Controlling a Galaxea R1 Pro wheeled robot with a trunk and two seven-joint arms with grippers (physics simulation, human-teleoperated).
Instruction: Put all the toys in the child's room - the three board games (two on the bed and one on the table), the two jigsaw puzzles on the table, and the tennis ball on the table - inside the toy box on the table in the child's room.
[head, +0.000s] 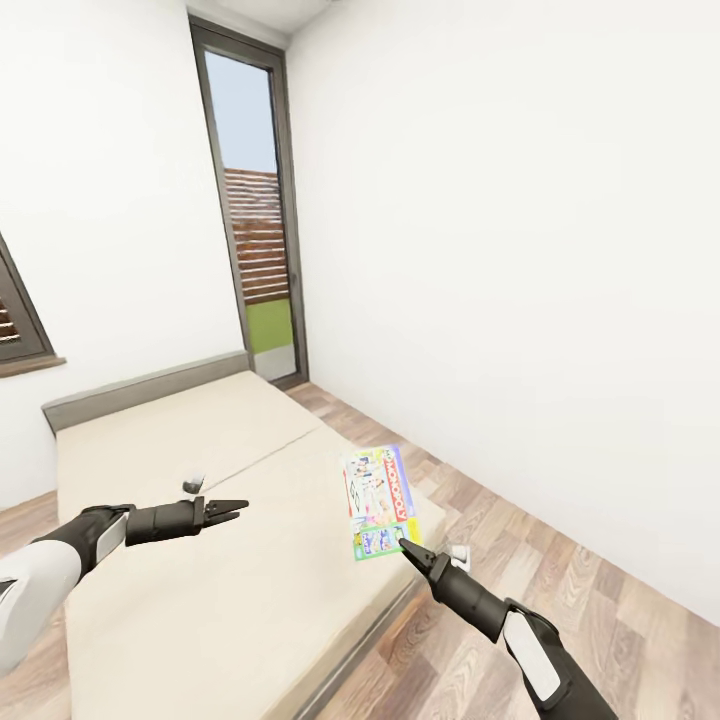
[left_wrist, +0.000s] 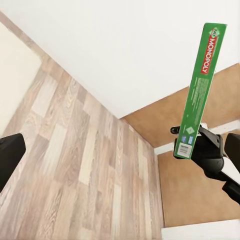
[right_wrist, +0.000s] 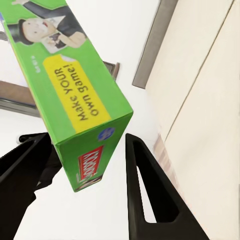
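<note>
We read "MONOPOLY" in white on a red band along the green edge of the Monopoly box (left_wrist: 201, 90); on its cover (right_wrist: 75, 85), a yellow patch says "Make YOUR own game!"; smaller print is illegible

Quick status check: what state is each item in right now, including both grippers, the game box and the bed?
Monopoly box: lifted off the bed, held by its lower end, standing roughly upright.
right gripper: shut on the Monopoly box's lower end.
left gripper: empty, fingers wide open, hovering over the bed.
bed: bare mattress, with no other game box in view on it.
glass door: closed.
</note>
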